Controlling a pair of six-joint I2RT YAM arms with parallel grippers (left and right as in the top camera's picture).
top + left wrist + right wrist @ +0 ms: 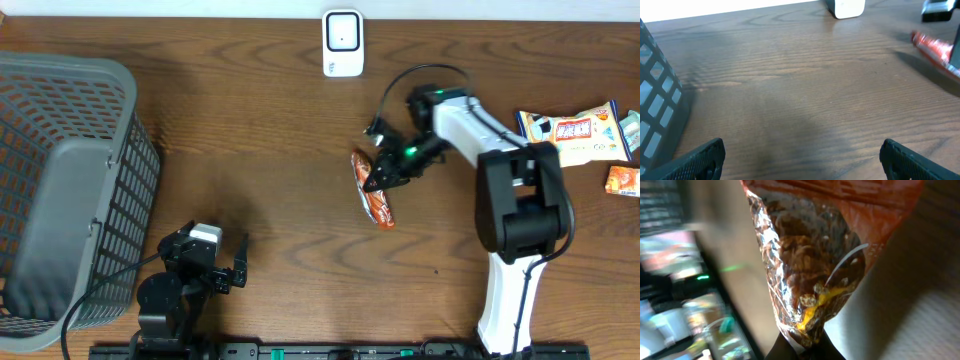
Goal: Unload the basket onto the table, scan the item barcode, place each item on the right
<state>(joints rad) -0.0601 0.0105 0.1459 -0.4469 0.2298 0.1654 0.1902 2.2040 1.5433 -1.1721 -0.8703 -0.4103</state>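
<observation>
Nearest the base, the L claw (800, 161) was seen released, jaws wide, nothing between them, w/ bare desk (790, 90) under it. Mid-desk, the orange snack pkt (379, 205) was found gripped by the R claw (384, 177), which was clenched on it near its middle; whether it was lifted clear couldn't be told. The pkt was judged light, soft & crinkly, its foil film prob. slippery and its contents crushable. A hold on the crimped end seam was judged best, so that the flat printed faces were left uncovered for the barcode. The wood-grain desk was seen flat, w/ open room around the pkt. A grey basket (70, 170) was noted at L, more pkts (575, 135) at far R, and a white scanner (342, 42) at the far edge.
</observation>
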